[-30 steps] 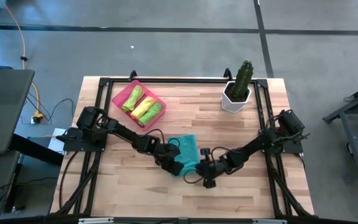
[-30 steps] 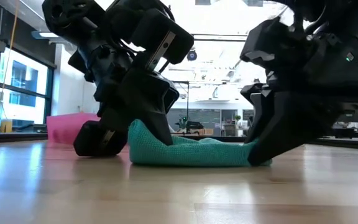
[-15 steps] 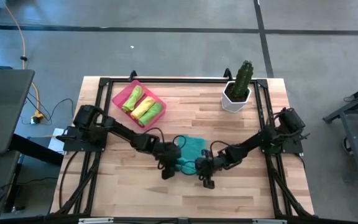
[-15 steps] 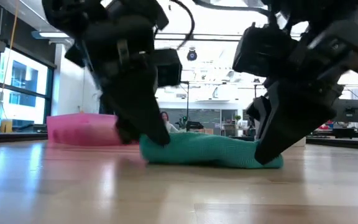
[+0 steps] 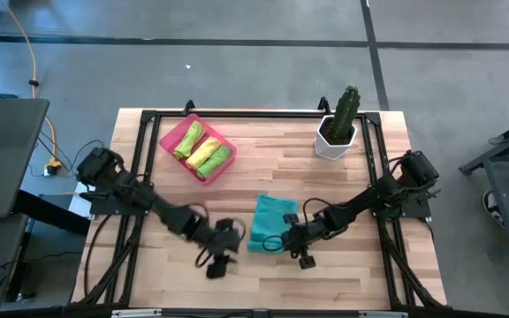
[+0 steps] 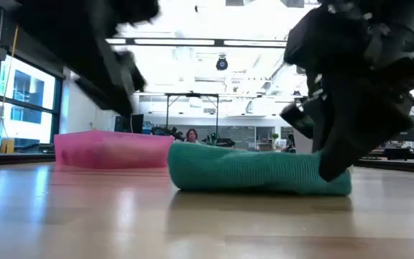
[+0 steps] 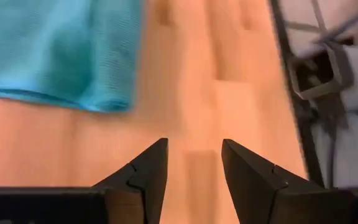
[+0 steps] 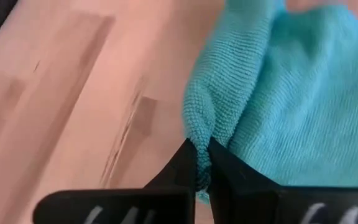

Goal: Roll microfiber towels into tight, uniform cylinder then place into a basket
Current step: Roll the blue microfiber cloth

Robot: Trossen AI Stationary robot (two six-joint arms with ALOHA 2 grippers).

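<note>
Teal towel (image 5: 271, 222) lies mid-bench toward the front edge. Right gripper (image 5: 292, 242) is pinched closed on the towel's near corner; left gripper (image 5: 222, 250) stands parted and empty beside it.

Right claw (image 6: 334, 167) pinches teal towel (image 6: 254, 170) (pink basket (image 6: 110, 150) behind).

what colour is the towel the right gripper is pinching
Teal; the right gripper pinches the towel's edge, clearest in the right wrist view.
</note>
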